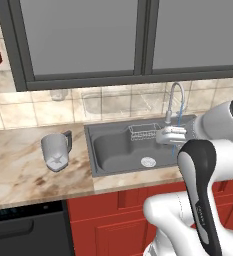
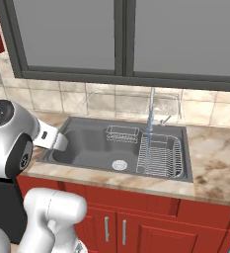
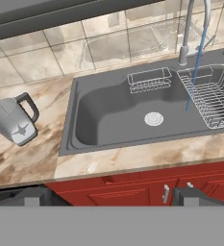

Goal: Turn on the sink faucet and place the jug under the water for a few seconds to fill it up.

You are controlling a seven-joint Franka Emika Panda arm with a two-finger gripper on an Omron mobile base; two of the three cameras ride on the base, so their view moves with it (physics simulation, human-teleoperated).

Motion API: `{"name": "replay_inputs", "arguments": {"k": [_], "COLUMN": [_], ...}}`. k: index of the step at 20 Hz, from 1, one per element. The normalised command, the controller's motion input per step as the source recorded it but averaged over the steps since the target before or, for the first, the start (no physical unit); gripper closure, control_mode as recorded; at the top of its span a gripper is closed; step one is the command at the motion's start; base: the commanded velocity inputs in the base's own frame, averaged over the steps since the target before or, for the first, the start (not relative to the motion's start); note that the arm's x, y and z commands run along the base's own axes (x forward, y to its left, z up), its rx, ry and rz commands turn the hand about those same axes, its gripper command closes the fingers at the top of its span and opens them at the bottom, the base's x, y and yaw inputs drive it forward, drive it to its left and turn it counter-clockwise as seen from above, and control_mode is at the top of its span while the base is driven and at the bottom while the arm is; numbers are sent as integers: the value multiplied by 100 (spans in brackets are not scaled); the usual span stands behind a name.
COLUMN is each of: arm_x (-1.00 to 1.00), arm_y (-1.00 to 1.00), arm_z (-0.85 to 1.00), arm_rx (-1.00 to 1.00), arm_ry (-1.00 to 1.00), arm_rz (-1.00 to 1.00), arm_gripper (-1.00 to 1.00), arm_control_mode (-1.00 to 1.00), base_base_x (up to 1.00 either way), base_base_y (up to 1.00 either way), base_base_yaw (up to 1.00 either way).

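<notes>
The light grey jug [image 3: 11,121] with its dark handle stands upright on the marble counter left of the sink [image 3: 108,126]; it is also in the left base view [image 1: 56,148]. The chrome faucet [image 3: 185,36] rises behind the sink's right part. A thin blue stream of water [image 3: 194,65] runs from the spout down to the left edge of the wire rack [image 3: 212,96]. My gripper [image 3: 111,194] hangs open in front of the sink with nothing between its fingers, well apart from the jug. Its white hand [image 1: 169,135] hovers near the faucet in the left base view.
A small wire basket [image 3: 149,79] hangs on the sink's back wall and a round silver drain [image 3: 154,118] sits mid-basin. Tiled wall and a window lie behind; red cabinets [image 2: 136,225] run below the counter. My own arm [image 1: 203,200] blocks the lower right of the left base view.
</notes>
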Motion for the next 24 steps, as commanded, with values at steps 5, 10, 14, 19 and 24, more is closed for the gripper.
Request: {"name": "replay_inputs", "arguments": {"k": [5, 10, 14, 19, 24], "arm_x": [0, 0, 0, 0, 0], "arm_y": [0, 0, 0, 0, 0], "arm_z": [0, 0, 0, 0, 0], "arm_rx": [0, 0, 0, 0, 0], "arm_ry": [0, 0, 0, 0, 0], "arm_rz": [0, 0, 0, 0, 0], "arm_gripper": [-100, -100, -100, -100, -100], "arm_control_mode": [100, -100, -100, -100, -100], "base_base_x": [0, 0, 0, 0, 0], "base_base_y": [0, 0, 0, 0, 0], "base_base_yaw": [0, 0, 0, 0, 0]}}
